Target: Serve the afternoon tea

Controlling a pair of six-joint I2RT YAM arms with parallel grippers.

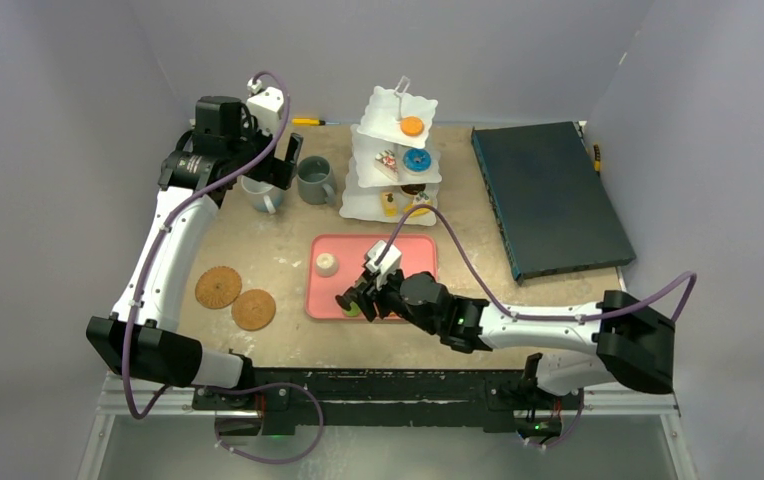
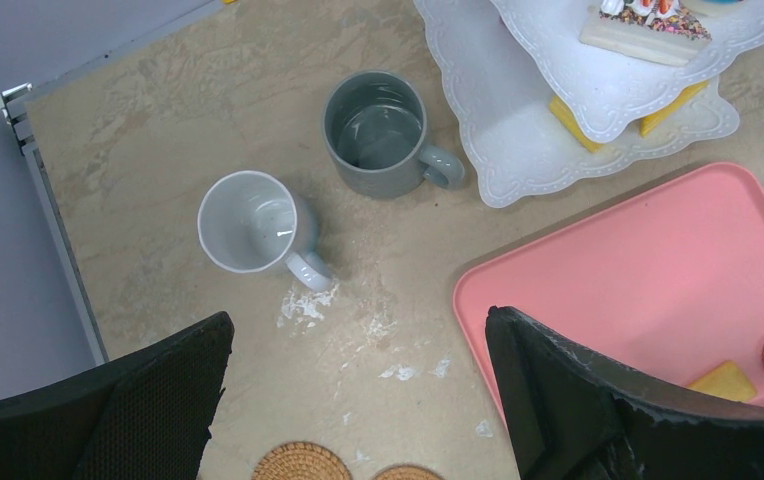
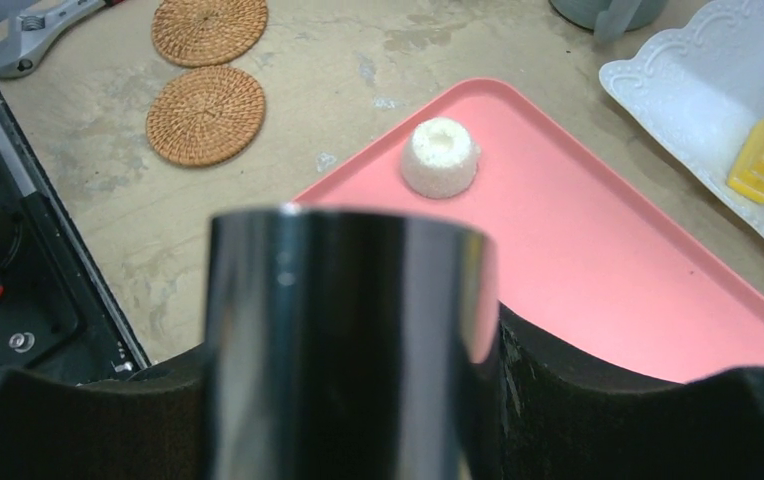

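Left hand (image 2: 358, 335) spread, right hand (image 1: 355, 302) clamped.

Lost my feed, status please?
Left gripper open, near white mug. Right gripper shut on black tongs over pink rectangular tray. Small white toy pastry on tray, unserved. Nothing between tongs and pastry.

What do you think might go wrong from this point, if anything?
The grey mug stands close to the stand; the left gripper, jaws open above, might knock the stand while descending for it. The tongs held in the right gripper hide much of its wrist view, so aiming at the white pastry on the pink tray could miss.
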